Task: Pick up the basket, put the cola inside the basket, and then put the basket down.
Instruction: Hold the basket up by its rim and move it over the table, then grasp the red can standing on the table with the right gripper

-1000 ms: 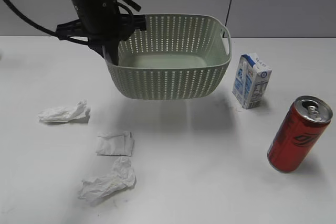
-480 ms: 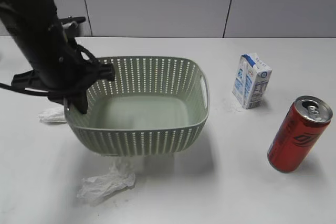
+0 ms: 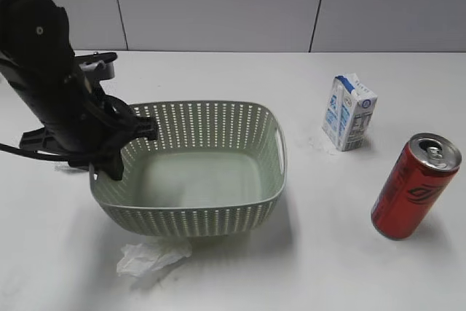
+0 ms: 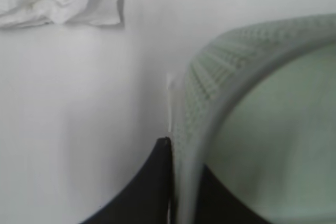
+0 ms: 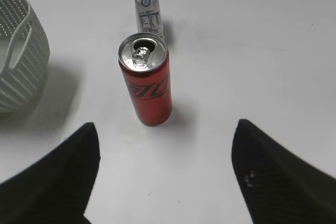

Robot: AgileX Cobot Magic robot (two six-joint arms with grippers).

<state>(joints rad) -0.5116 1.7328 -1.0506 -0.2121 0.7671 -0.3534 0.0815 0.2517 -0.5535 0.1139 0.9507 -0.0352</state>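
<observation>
I have the basket [image 3: 196,169] gripped by its left wall, the left claw [image 3: 109,162] clamped over the rim there, one finger [image 4: 144,187] outside the wall and the other inside it as the left wrist view shows. It sits left of centre on the desk [image 3: 291,267], empty, and whether its base is touching the surface or just above it I cannot tell; a crumpled tissue [image 3: 149,258] pokes out from under its near left corner. The cola [image 3: 413,186] stands upright well to the right, near the front edge, untouched, with a small blue-and-white carton [image 3: 349,112] standing beyond it. My right claw [image 5: 165,174] hangs spread wide with the can centred ahead of it between the two fingers, clear of both. I judge the lifting step is in hand and the can is next: I need to ease the right claw forward around the can's body, close on it without knocking it over, then carry it left over the basket's right rim.
</observation>
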